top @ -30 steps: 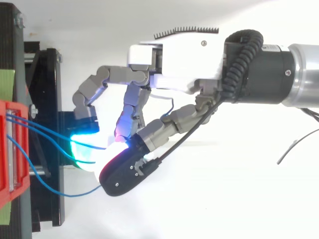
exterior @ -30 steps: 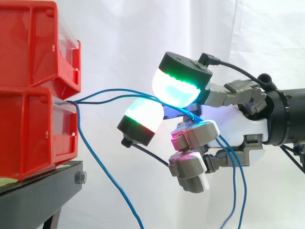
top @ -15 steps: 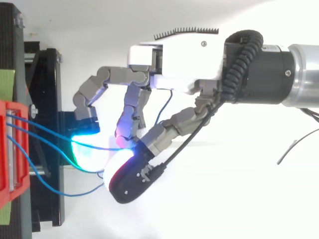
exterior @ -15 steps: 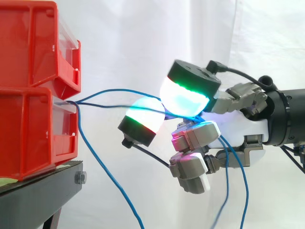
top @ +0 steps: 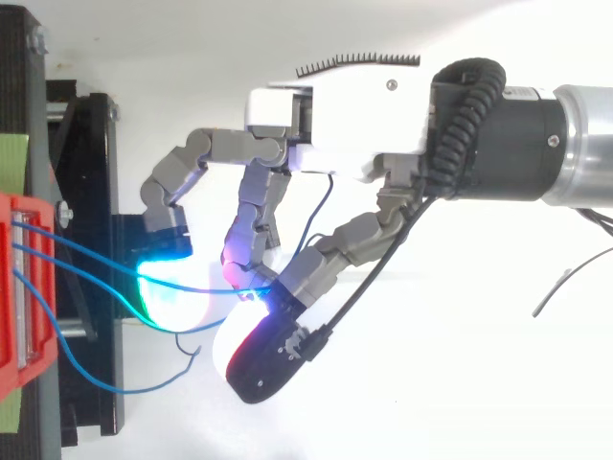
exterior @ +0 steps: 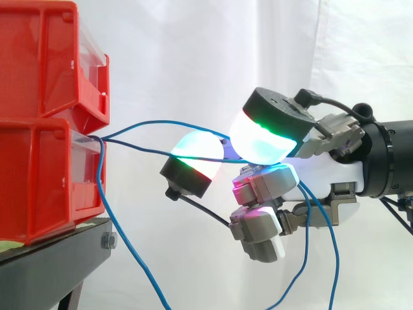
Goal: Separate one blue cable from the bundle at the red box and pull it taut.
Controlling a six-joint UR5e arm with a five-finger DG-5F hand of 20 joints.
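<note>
Two red boxes are stacked at the left, and the blue cables come out of the lower red box (exterior: pixel 45 174) at its front lip. One blue cable (exterior: pixel 155 121) arcs right, a darker one runs just under it, and both pass between the thumb pad and a glowing finger pad (exterior: pixel 197 152) of my hand (exterior: pixel 322 171). They go on behind the curled fingers and hang down below the palm. A third blue cable (exterior: pixel 129 245) droops from the box. From above, a cable (top: pixel 105 273) lies across the cyan pad, and my hand (top: pixel 335 115) is curled around it.
The boxes rest on a black stand (exterior: pixel 58 258) whose edge lies just left of and below my fingers. The upper red box (exterior: pixel 45 58) overhangs the cable exit. A white curtain hangs behind everything.
The thumb has swung back toward the wrist and away from the box, widening its gap to the finger pad. The hanging cable loops have slackened and shifted lower.
</note>
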